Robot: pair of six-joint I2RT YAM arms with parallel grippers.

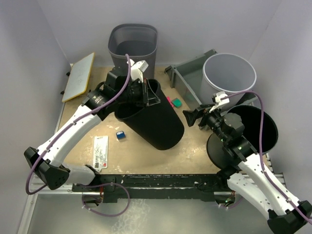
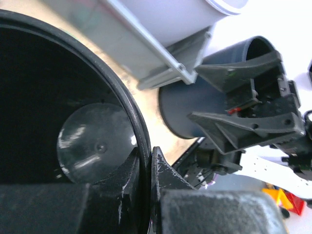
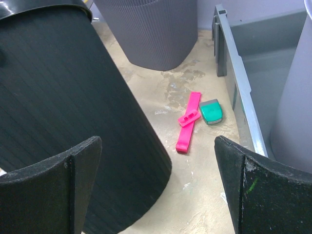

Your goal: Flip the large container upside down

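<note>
The large black ribbed container (image 1: 153, 124) leans over in the middle of the table, its open mouth raised toward the left arm and its base on the table. My left gripper (image 1: 148, 93) is shut on its rim (image 2: 139, 131), one finger inside and one outside. The left wrist view looks into the container down to its round bottom (image 2: 95, 146). My right gripper (image 1: 194, 117) is open and empty just right of the container; in the right wrist view the container's wall (image 3: 63, 97) fills the left side between my spread fingers (image 3: 253, 185).
A pink clip (image 3: 188, 121) and a teal block (image 3: 211, 111) lie on the table beside a grey tray (image 1: 187, 80). A grey ribbed bin (image 1: 134, 46) stands at the back, a light grey bucket (image 1: 229, 75) at right, another black bin (image 1: 246, 136) by the right arm. A blue block (image 1: 119, 135) and a card (image 1: 101, 152) lie front left.
</note>
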